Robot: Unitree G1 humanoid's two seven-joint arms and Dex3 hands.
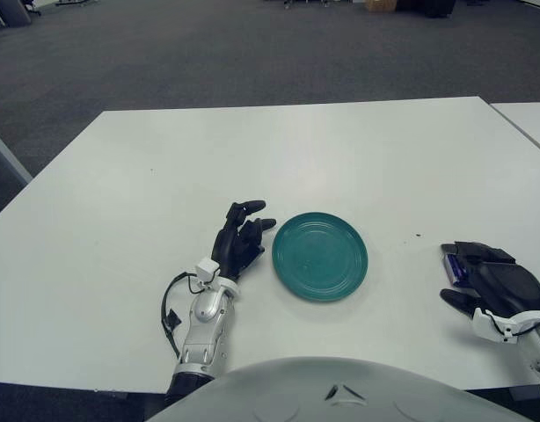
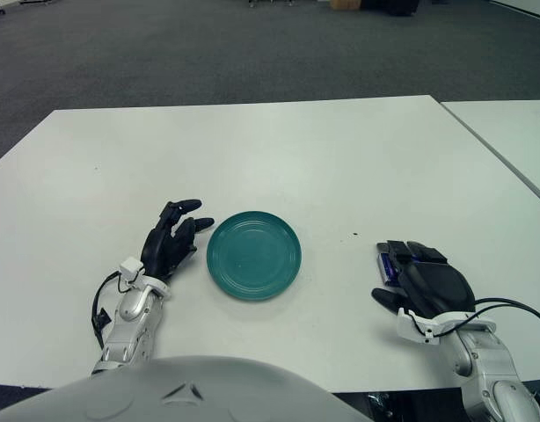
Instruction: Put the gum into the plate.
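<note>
While right hand (image 2: 426, 283) covers gum (image 2: 387, 265), grip unclear, left hand (image 2: 171, 241) fingers relaxed beside plate (image 2: 253, 255).

Teal plate (image 2: 254, 255); white table (image 2: 252, 149); blue-purple gum (image 2: 389, 265); black hands, left hand (image 2: 169, 240), right hand (image 2: 428, 283); grey carpet (image 2: 208, 53)

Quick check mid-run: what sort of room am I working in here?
Probably an office or lab hall: grey carpet all around, plain white tables set side by side, and what may be chair bases at the far edge.
</note>
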